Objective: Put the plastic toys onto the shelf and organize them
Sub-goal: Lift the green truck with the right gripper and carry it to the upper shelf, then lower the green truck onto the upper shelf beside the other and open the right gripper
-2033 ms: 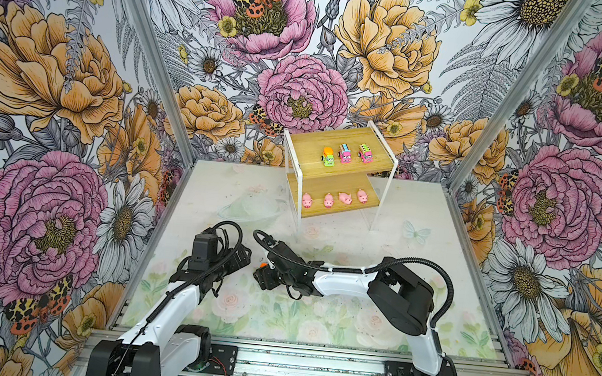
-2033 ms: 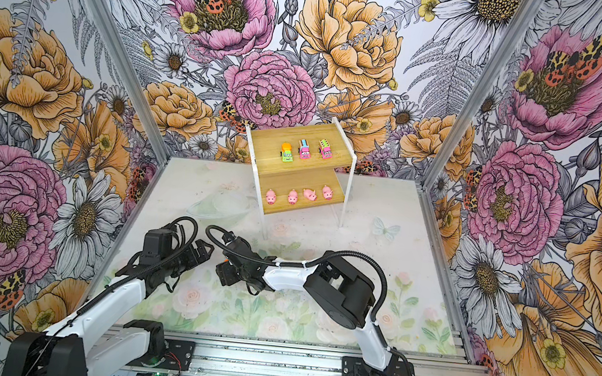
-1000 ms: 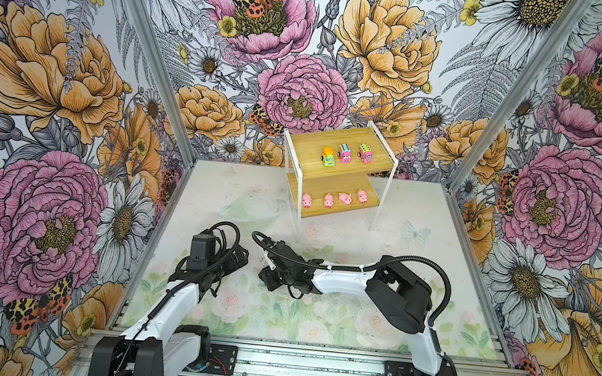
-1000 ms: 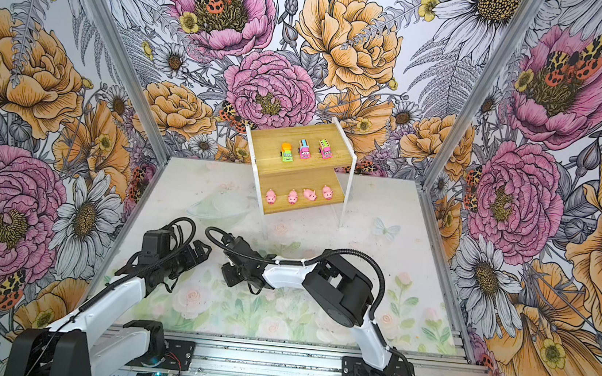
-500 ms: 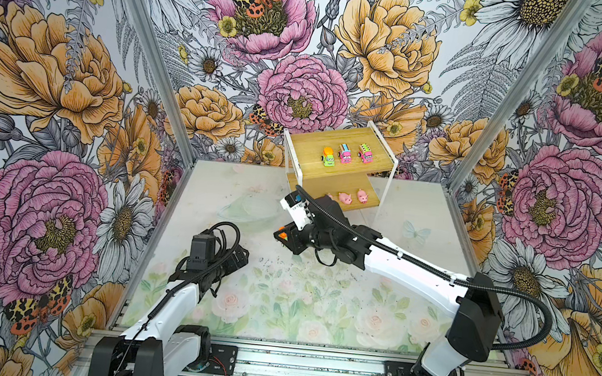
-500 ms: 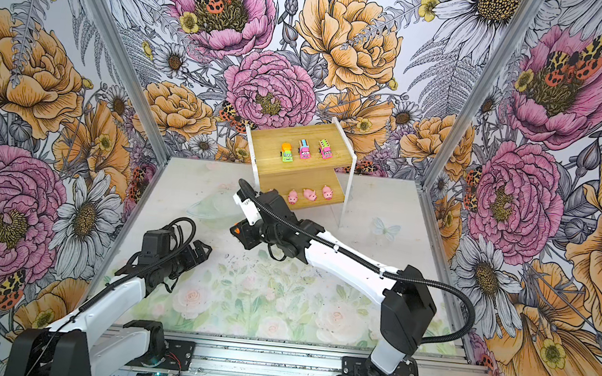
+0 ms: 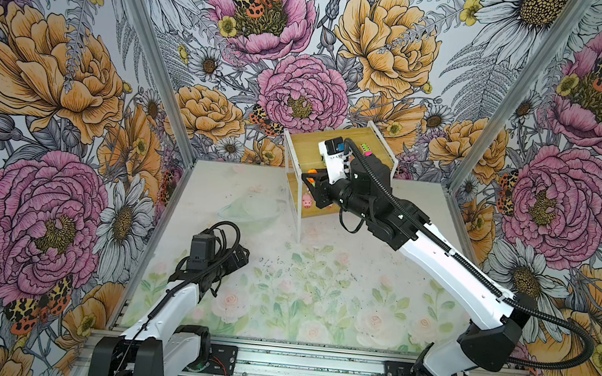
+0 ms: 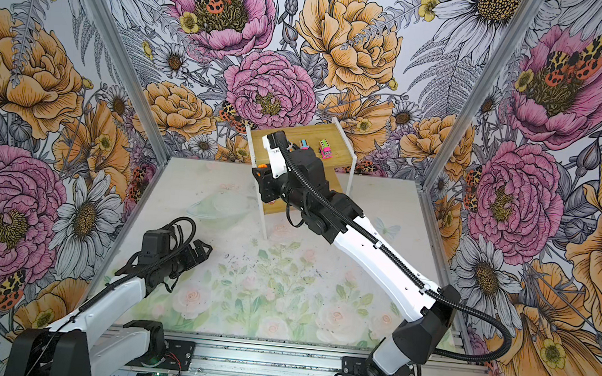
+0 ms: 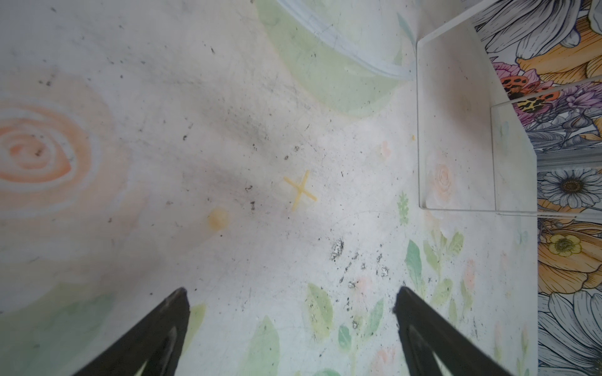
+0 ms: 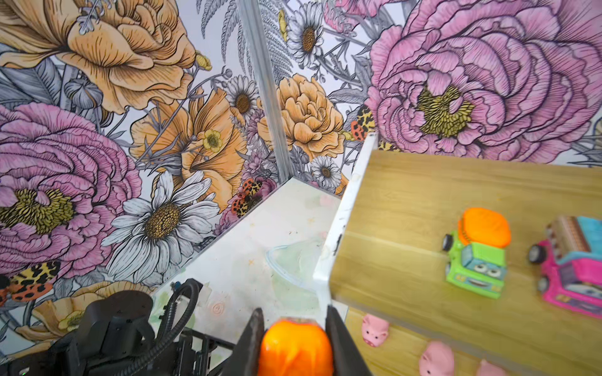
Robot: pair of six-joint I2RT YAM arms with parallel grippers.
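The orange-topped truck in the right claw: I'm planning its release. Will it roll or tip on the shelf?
Probably rolls: its twin on the top board shows black wheels, and the board looks smooth. Likely stiff: the right claw pinches the truck by its rounded orange top without visible denting.

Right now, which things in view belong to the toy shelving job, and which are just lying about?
Job in hand:
- shelf
- orange-topped truck, held in the right gripper
- green truck and pink truck on the upper board
- pink pigs on the lower board

Lying about:
- pale green printed shape on the table
- yellow cross mark on the table
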